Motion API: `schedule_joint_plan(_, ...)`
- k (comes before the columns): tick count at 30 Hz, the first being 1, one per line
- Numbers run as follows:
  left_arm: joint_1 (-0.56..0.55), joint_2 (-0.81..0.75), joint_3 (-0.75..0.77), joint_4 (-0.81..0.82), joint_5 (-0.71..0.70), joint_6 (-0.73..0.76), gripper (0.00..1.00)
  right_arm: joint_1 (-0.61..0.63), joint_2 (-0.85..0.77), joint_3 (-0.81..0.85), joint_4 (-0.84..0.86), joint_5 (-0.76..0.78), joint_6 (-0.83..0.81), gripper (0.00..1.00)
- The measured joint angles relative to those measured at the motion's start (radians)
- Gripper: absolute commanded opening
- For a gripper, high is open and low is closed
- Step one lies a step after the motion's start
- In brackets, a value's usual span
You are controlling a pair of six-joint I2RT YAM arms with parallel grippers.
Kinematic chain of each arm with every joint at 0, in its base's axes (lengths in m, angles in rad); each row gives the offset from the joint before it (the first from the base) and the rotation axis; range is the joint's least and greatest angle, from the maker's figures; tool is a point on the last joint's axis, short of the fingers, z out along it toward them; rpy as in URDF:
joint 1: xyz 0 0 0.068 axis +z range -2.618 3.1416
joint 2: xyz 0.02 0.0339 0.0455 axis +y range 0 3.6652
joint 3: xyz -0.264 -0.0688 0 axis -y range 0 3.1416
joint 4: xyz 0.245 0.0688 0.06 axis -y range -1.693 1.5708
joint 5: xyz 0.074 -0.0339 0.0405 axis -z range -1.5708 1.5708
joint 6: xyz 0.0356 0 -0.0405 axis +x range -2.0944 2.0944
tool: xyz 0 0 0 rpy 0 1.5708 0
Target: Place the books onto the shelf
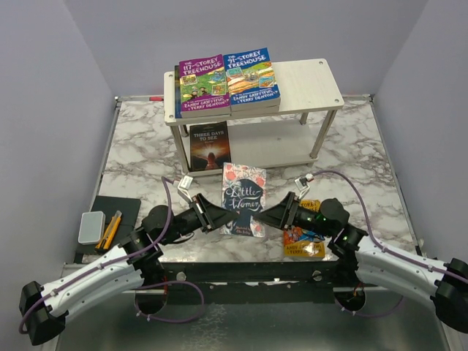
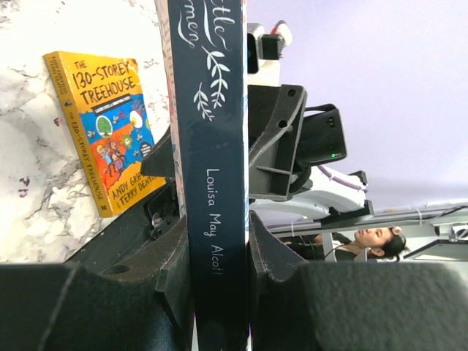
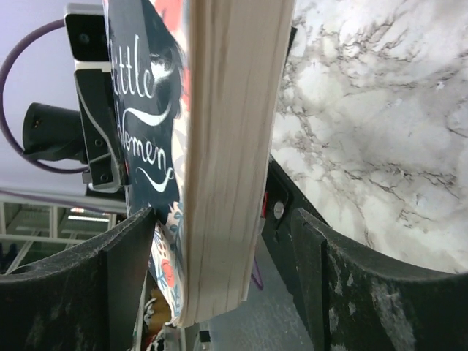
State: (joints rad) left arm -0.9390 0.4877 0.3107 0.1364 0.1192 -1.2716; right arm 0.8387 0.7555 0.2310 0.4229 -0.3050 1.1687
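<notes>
The Little Women book point(image 1: 243, 199) is held up over the middle of the tabletop point(image 1: 351, 161), in front of the shelf point(image 1: 307, 77) and apart from it. Its flowery cover faces up toward the top camera. It sits between the two end effectors. Its bottom edge is clear of the tabletop.

The left end effector point(image 1: 217, 217) has the book by its dark spine point(image 2: 212, 183). In the left wrist view its fingers point(image 2: 157, 278) press on both sides of the spine, so it is closed tight on the book.

The right end effector point(image 1: 267, 216) is at the other side, around the page edge point(image 3: 227, 146). Its fingers point(image 3: 124, 256) stand wide apart. There is a gap between each one and the book, so it is not holding anything.

On the top of the white shelf lie a purple Treehouse book point(image 1: 202, 86) and a blue Treehouse book point(image 1: 251, 79), side by side at the left end. A dark brown book point(image 1: 210, 146) is at the front of the lower tier, on the left. I cannot tell if it stands on the tier or leans against it.

An orange Treehouse book point(image 1: 303, 238) lies flat on the tabletop, partly under the right arm.

At the near left corner there is a dark mat point(image 1: 117, 212). A small grey case point(image 1: 91, 227) and a yellow-handled tool point(image 1: 110, 230) are on it.
</notes>
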Motion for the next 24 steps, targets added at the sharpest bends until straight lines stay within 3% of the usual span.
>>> schedule_joint_plan(9, 0.000, 0.002, 0.005, 0.049, -0.021, -0.003, 0.00, 0.027, 0.036, -0.074, 0.254, -0.038, 0.088, 0.69)
schedule_joint_plan(19, 0.000, -0.010, 0.005, 0.062, -0.073, 0.010, 0.00, 0.084, 0.009, -0.075, 0.302, 0.003, 0.108, 0.53)
schedule_joint_plan(24, 0.000, -0.029, 0.006, 0.045, -0.104, 0.029, 0.00, 0.090, 0.006, -0.069, 0.301, 0.047, 0.114, 0.51)
